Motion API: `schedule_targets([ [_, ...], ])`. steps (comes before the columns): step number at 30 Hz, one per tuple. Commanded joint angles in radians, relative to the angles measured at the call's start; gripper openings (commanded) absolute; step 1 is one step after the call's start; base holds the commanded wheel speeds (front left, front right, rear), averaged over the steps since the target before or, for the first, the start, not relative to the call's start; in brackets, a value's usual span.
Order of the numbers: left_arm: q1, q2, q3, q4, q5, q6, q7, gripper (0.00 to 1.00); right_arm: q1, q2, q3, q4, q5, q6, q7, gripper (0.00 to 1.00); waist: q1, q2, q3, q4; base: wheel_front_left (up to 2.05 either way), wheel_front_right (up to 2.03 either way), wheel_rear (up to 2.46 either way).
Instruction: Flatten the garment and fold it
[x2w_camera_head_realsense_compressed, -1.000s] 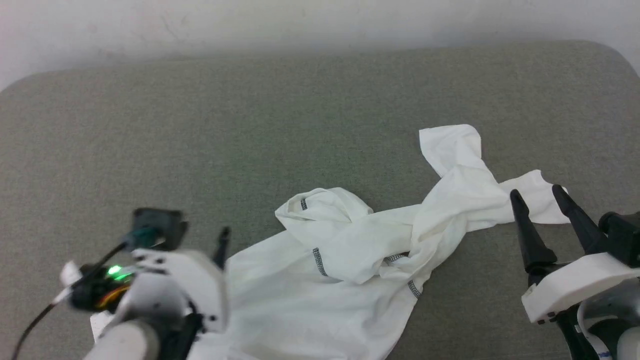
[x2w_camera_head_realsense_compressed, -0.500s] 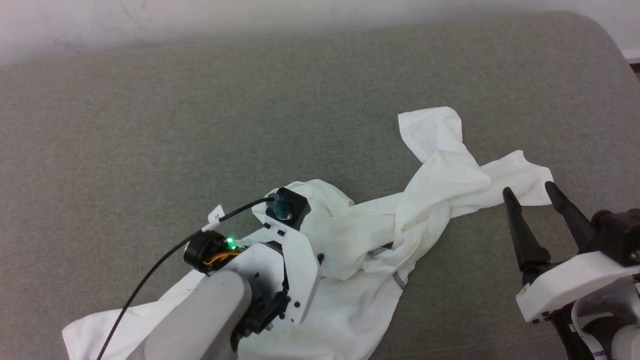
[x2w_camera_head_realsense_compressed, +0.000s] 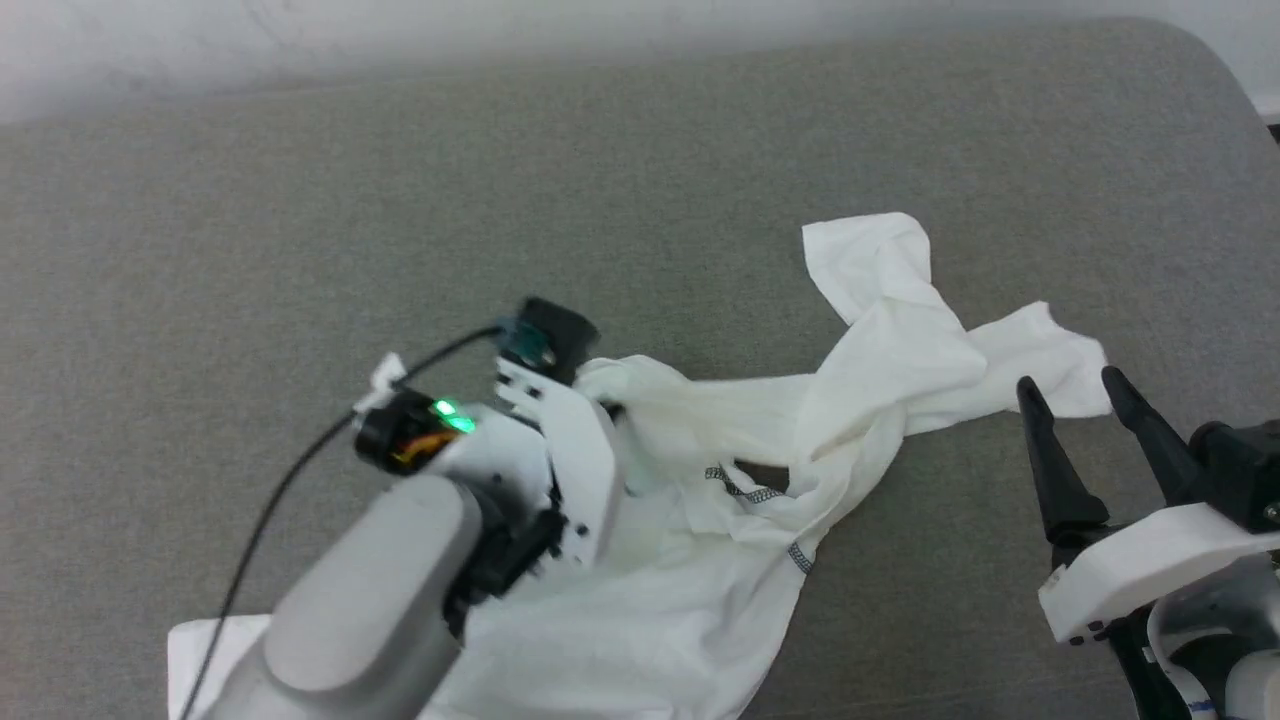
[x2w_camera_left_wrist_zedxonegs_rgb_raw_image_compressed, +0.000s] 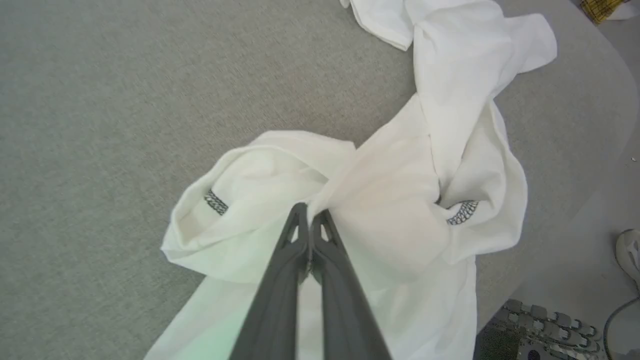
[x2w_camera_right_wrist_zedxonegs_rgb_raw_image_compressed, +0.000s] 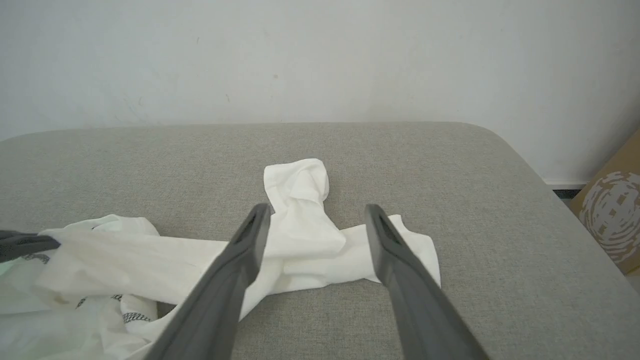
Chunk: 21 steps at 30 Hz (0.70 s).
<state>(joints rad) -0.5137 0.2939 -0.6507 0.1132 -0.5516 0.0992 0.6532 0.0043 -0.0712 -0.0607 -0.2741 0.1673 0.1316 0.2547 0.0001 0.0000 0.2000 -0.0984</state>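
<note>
The garment (x2w_camera_head_realsense_compressed: 900, 350) is a thin white shirt with dark zigzag stitching, lying crumpled and twisted on a grey padded surface (x2w_camera_head_realsense_compressed: 300, 200). My left gripper (x2w_camera_left_wrist_zedxonegs_rgb_raw_image_compressed: 310, 216) is shut on a fold of the garment (x2w_camera_left_wrist_zedxonegs_rgb_raw_image_compressed: 400, 200) near its bunched middle, and the cloth pulls taut from the pinch. In the head view the left wrist (x2w_camera_head_realsense_compressed: 540, 440) covers those fingers. My right gripper (x2w_camera_head_realsense_compressed: 1068, 382) stands open just in front of the garment's right end, apart from it. Through the right gripper (x2w_camera_right_wrist_zedxonegs_rgb_raw_image_compressed: 317, 207) I see a sleeve end of the garment (x2w_camera_right_wrist_zedxonegs_rgb_raw_image_compressed: 150, 270) on the surface beyond the tips.
A pale wall (x2w_camera_right_wrist_zedxonegs_rgb_raw_image_compressed: 320, 60) runs behind the surface. The surface's rounded right edge (x2w_camera_right_wrist_zedxonegs_rgb_raw_image_compressed: 550, 200) drops off beside a cardboard box (x2w_camera_right_wrist_zedxonegs_rgb_raw_image_compressed: 610, 210). Bare floor (x2w_camera_left_wrist_zedxonegs_rgb_raw_image_compressed: 575, 240) lies past that edge. Grey surface stretches left and far of the garment.
My left arm reached from the lower left onto the garment's bunched middle and its fingers closed on a fold, drawing the cloth up and left. The right gripper stayed put. The camera shifted slightly.
</note>
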Motion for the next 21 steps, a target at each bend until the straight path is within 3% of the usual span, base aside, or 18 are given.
schedule_targets([
  [1,-0.032,0.03,0.038,-0.019,0.027,0.028,-0.045,0.0,-0.004,0.005,-0.004,0.004,-0.002,-0.001,0.004,1.0,-0.0001,0.0,-0.014,0.016,0.0,0.0,0.0],
  [4,-0.028,0.06,0.087,-0.035,0.044,0.067,-0.095,0.0,-0.002,0.007,-0.005,0.006,0.0,-0.001,0.01,1.0,-0.0001,0.0,-0.021,0.022,0.0,0.0,0.0],
  [12,0.162,0.2,0.345,-0.058,0.042,0.274,-0.274,0.0,0.016,0.011,-0.014,0.006,0.005,-0.001,0.027,1.0,-0.0001,0.0,-0.024,0.043,0.0,0.0,0.0],
  [17,0.347,0.204,0.465,0.01,-0.013,0.368,-0.346,0.0,0.012,0.013,-0.01,0.011,0.01,-0.001,0.031,1.0,-0.0001,0.0,-0.012,0.048,0.0,0.0,0.0],
  [20,0.421,0.19,0.487,0.039,-0.028,0.385,-0.381,0.0,0.009,0.013,-0.007,0.016,0.011,-0.001,0.032,1.0,-0.0001,0.0,-0.008,0.049,0.0,0.0,0.0],
  [21,0.438,0.184,0.486,0.041,-0.031,0.383,-0.389,0.06,0.009,0.013,-0.007,0.018,0.011,-0.001,0.032,1.0,-0.0001,0.0,-0.007,0.05,0.0,0.0,0.0],
])
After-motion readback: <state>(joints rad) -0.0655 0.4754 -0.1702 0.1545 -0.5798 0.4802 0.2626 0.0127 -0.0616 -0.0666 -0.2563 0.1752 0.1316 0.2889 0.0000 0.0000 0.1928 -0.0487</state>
